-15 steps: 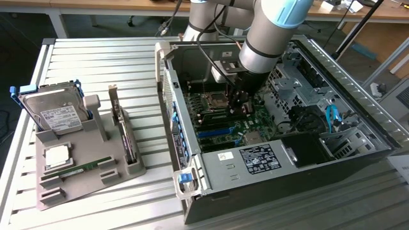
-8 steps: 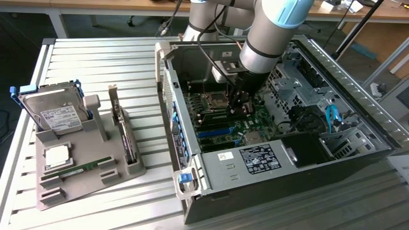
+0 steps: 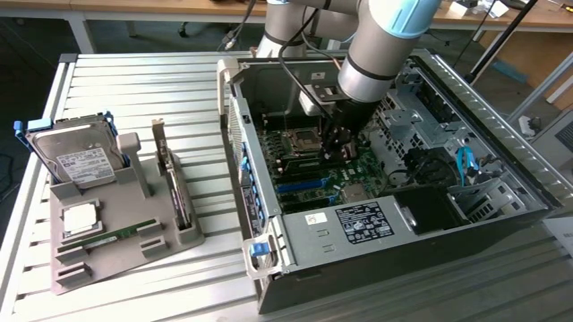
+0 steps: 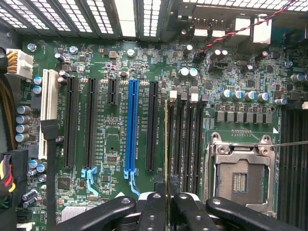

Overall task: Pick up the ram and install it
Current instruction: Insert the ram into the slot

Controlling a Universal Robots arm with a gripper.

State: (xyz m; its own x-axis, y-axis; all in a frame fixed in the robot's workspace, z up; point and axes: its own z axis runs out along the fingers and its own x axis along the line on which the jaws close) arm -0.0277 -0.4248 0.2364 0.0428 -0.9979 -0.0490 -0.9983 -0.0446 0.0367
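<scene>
My gripper (image 3: 336, 149) reaches down into the open computer case (image 3: 296, 261), just above the motherboard (image 3: 313, 178) beside the CPU socket (image 3: 298, 141). In the wrist view the gripper (image 4: 168, 198) is shut on the ram (image 4: 167, 144), seen edge-on as a thin yellow-green line between the two black fingers (image 4: 152, 211). The stick runs along the first of the black memory slots (image 4: 185, 139), the one farthest from the CPU socket (image 4: 239, 179); whether it touches the slot I cannot tell. A twin green ram stick (image 3: 121, 235) lies in the grey holder (image 3: 134, 261) outside the case.
On the grey holder stand a silver hard drive (image 3: 80, 159) and a dark expansion card (image 3: 170, 178). Inside the case, a blue slot (image 4: 131, 130) and black slots flank the memory slots. Drive cages and cables (image 3: 465, 168) fill the case's far side.
</scene>
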